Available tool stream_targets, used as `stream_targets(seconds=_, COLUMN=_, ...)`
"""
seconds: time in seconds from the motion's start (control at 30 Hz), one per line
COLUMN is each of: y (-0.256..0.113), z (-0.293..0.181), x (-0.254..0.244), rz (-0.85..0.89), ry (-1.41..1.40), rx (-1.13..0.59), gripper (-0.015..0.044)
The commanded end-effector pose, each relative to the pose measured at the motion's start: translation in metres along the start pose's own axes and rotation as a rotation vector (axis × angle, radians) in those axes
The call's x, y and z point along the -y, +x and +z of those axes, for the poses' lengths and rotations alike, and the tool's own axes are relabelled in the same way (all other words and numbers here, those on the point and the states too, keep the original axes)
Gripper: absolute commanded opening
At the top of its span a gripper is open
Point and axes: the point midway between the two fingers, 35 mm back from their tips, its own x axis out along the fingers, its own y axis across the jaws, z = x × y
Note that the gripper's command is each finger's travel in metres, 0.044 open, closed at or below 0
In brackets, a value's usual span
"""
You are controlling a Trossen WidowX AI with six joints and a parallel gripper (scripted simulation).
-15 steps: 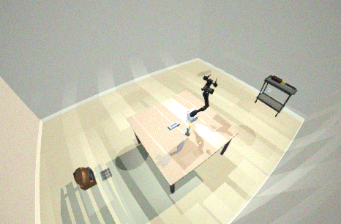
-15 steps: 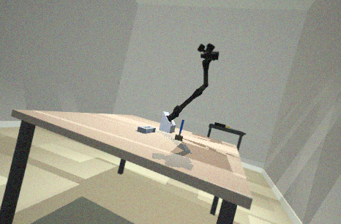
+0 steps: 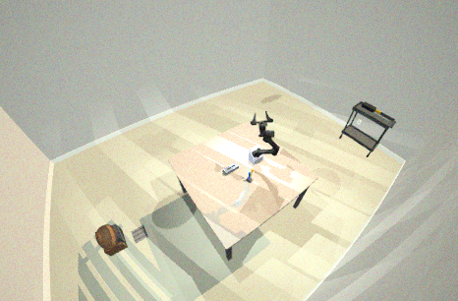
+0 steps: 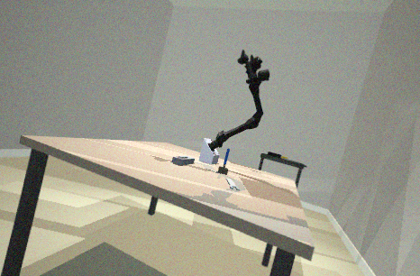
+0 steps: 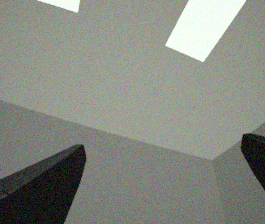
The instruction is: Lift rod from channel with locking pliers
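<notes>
Pale walls surround the worktop (image 3: 205,179) (image 4: 103,159); the empty jaws (image 3: 261,118) (image 4: 250,55) (image 5: 164,142) stand spread overhead, the pliers' pickup apparently pending, calling for a descent.

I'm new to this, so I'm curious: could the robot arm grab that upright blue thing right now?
Probably not yet: its open jaws are raised well above the blue thing, though nothing visibly blocks the way.

I counted one arm (image 3: 271,143) (image 4: 259,101), one table (image 3: 212,197) (image 4: 125,158), one two-tier cart (image 3: 372,115) (image 4: 283,159) and one brown rounded object (image 3: 107,237). I recorded two gripper fingers and two bright ceiling panels (image 5: 205,30).
</notes>
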Motion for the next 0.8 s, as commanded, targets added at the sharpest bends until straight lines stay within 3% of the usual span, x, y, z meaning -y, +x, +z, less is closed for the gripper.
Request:
stream_targets(seconds=0.0, y=-0.052, z=0.012, x=-0.054, rz=0.254, ry=0.128, rx=0.089, gripper=0.0440)
stream_targets(seconds=0.3, y=-0.227, z=0.011, x=-0.151, rz=0.943, ry=0.405, rx=0.202, gripper=0.0440)
stream_targets(seconds=0.6, y=-0.419, z=-0.040, x=-0.164, rz=1.641, ry=0.585, rx=0.170, gripper=0.0440)
stream_targets(seconds=0.67, y=-0.445, z=-0.052, x=-0.159, rz=1.742, ry=0.599, rx=0.154, gripper=0.0440)
stream_targets(seconds=0.77, y=-0.448, z=-0.054, x=-0.159, rz=1.756, ry=0.600, rx=0.151, gripper=0.0440)
